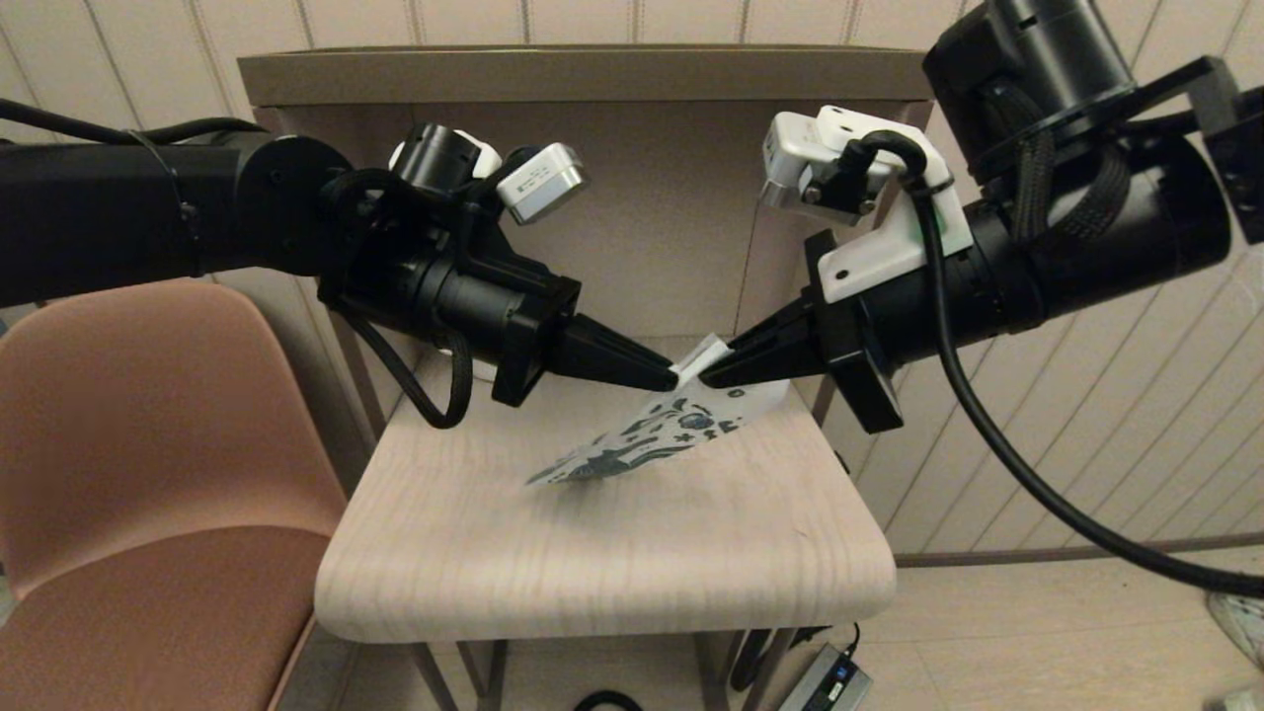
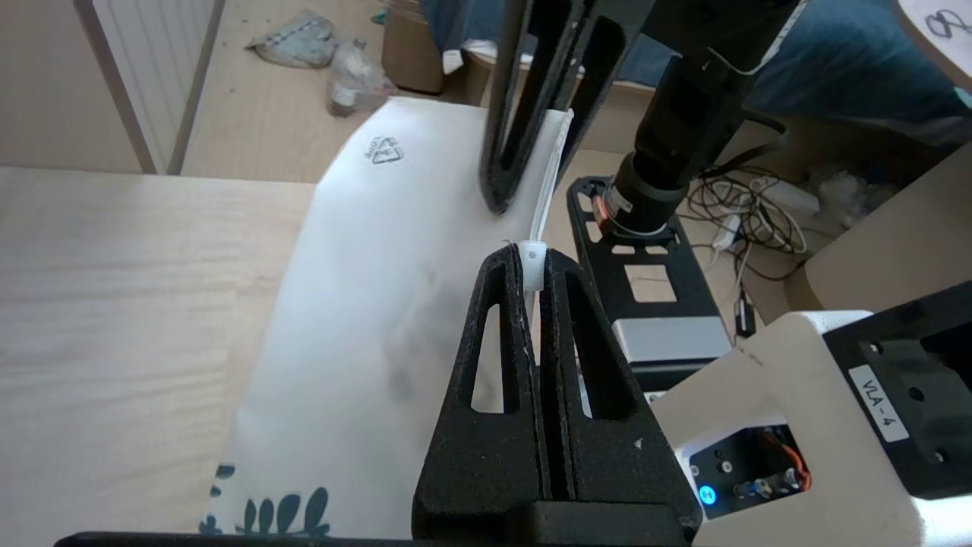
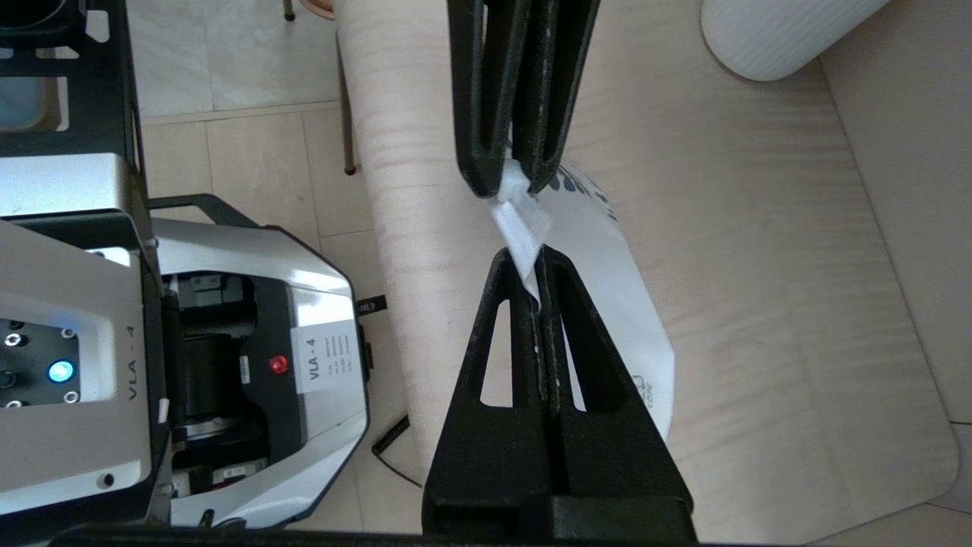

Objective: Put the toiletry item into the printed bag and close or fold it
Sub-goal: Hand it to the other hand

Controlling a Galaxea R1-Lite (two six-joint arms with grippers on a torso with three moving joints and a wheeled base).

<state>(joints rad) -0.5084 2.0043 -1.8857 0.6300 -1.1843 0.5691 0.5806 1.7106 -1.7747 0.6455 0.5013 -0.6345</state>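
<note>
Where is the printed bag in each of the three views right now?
Head view: printed bag centre, above the wooden table, top edge pinched between both grippers.
Left wrist view: bag centre, plain side showing.
Right wrist view: bag centre.
Shared landmark: the zip strip between the closed fingertips.

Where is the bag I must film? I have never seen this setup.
Find the pale wooden table before the robot. Above its far half, the left gripper and right gripper meet tip to tip, both pinching the bag by its top edge. It is the only flat white thing with dark printed shapes.
</note>
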